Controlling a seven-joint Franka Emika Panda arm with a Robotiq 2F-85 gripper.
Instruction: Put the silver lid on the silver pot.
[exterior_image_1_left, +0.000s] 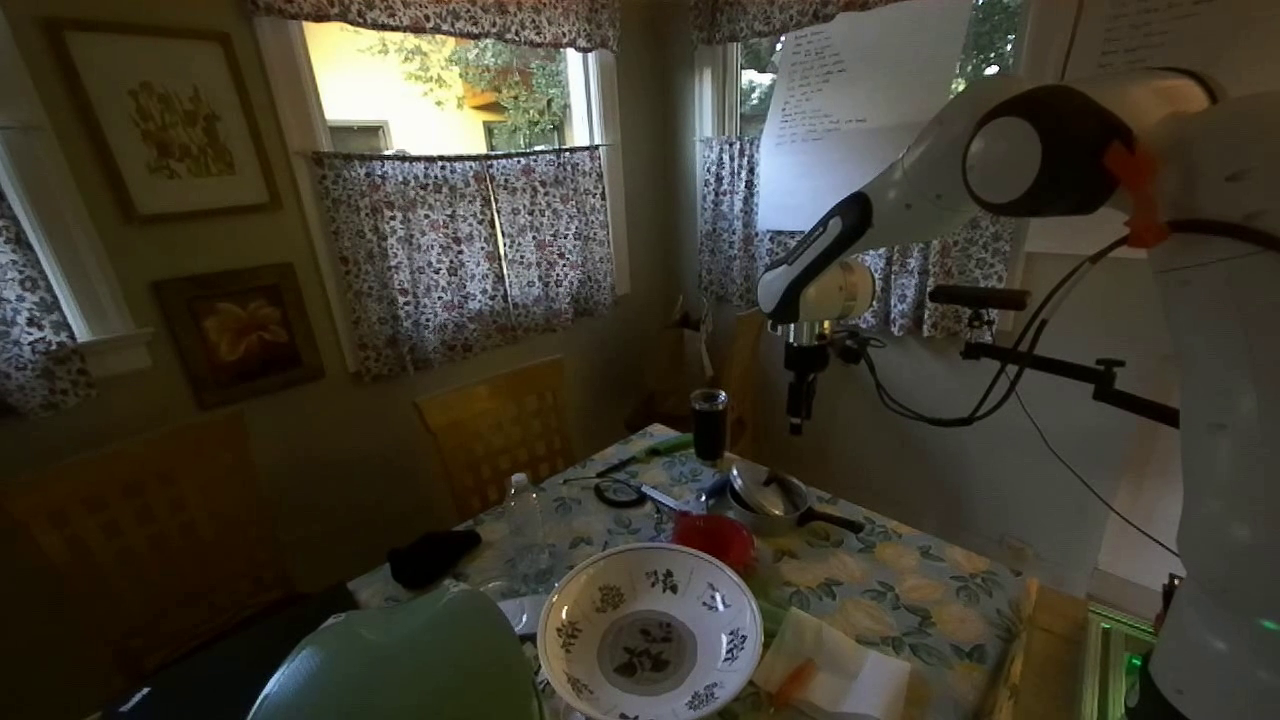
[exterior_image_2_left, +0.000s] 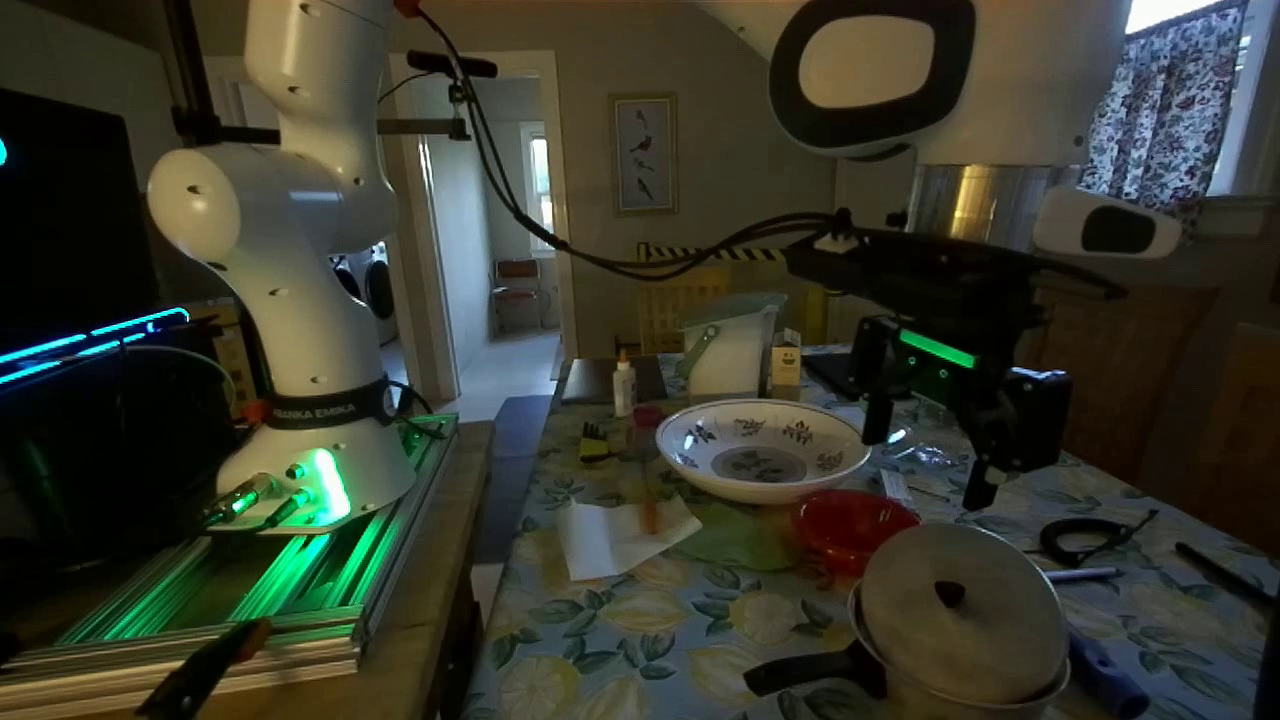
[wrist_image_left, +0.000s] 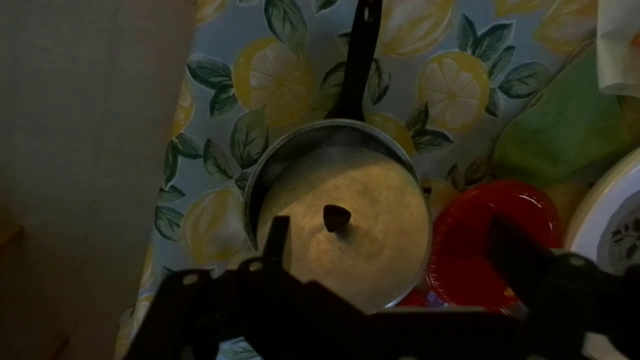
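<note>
On the surface (wrist_image_left: 215, 185), wrist view, silver pot (wrist_image_left: 300, 142) stood handle (wrist_image_left: 358, 65) at 12 o'clock. Silver lid (wrist_image_left: 352, 247) sat tilted on it, gap toward 11, likely because its handle-side edge lay inside. Fingers (wrist_image_left: 522, 255) hung spread, empty, presumably to straddle the knob (wrist_image_left: 336, 218).

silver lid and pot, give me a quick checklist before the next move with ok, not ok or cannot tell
1. Tool open, holding nothing: ok.
2. Silver lid seated evenly on the silver pot: not ok, it sits off-centre and tilted, with a gap on the side of the pot handle.
3. Lid knob facing up and uncovered: ok.
4. Tool lined up over the knob: cannot tell.
5. Red bowl apart from the pot: cannot tell, it lies close beside, contact unclear.
</note>
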